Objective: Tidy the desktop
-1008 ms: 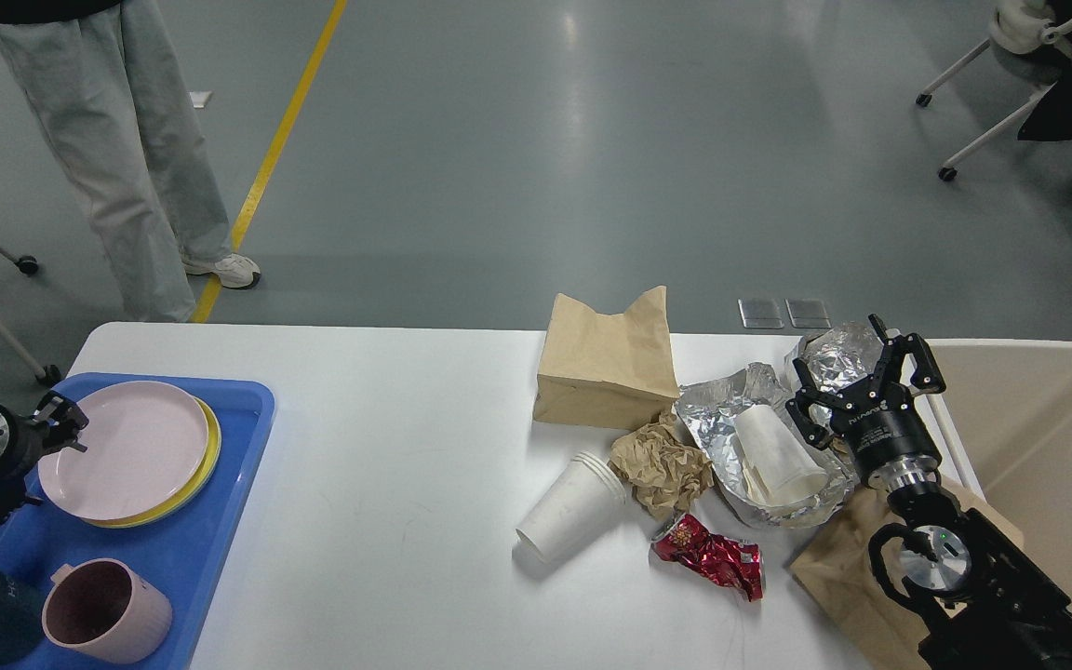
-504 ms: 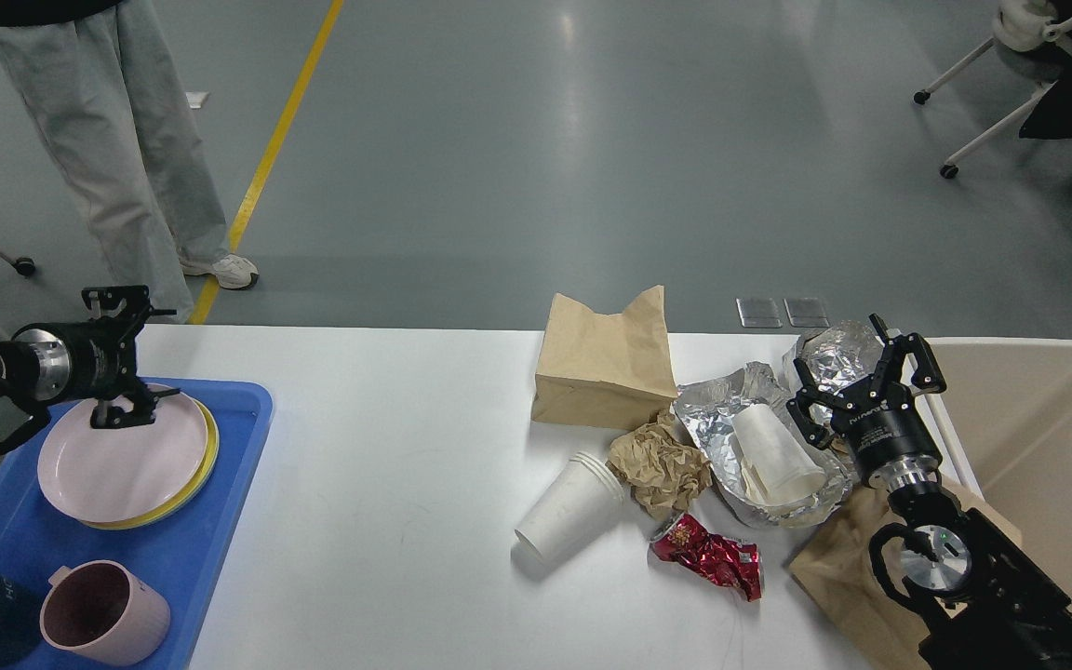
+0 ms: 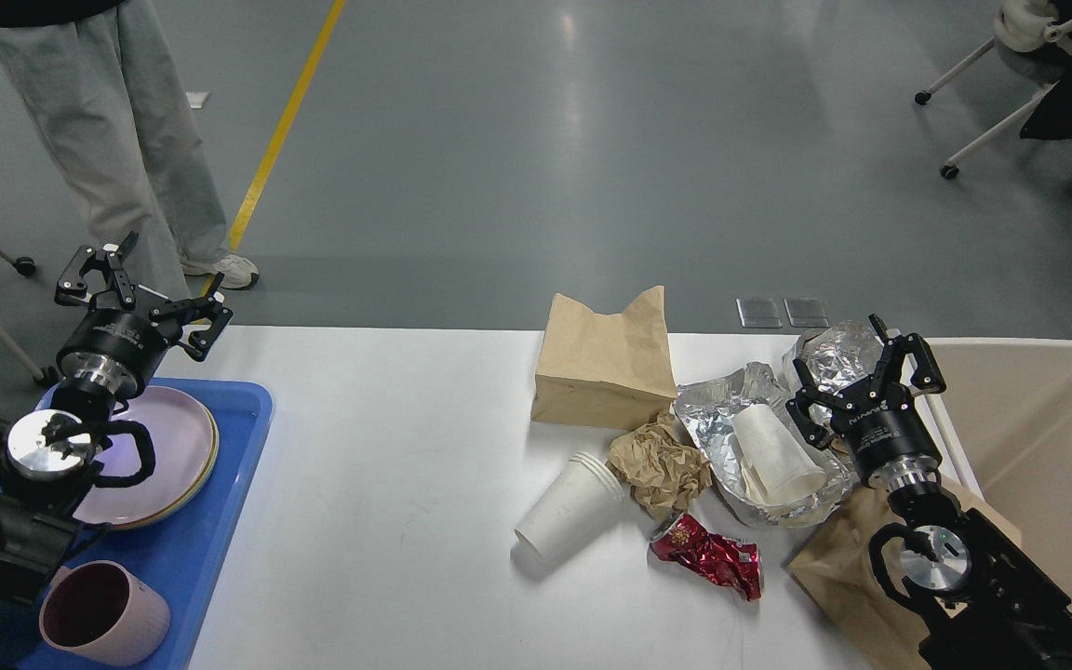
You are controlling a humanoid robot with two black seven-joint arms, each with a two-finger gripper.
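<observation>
white desktop [image 3: 387, 447] fills the lower view. left gripper [image 3: 140, 284], fingers spread wide and empty, hangs at 10 o'clock above the blue tray [image 3: 220, 484]. right gripper [image 3: 862, 377], also wide open and empty, sits at 3 o'clock over crumpled foil [image 3: 731, 409], beside the beige bin [image 3: 1048, 437].

Colours you see across the white desktop [image 3: 387, 447]

At left you have a blue tray [image 3: 220, 521] with pink plate [image 3: 182, 437] and pink mug [image 3: 103, 614]; centre right, brown paper bag [image 3: 603, 358], white cups [image 3: 569, 507], silver foil [image 3: 731, 409], red patterned wrapper [image 3: 708, 556]; far right, beige bin [image 3: 1048, 447].
</observation>
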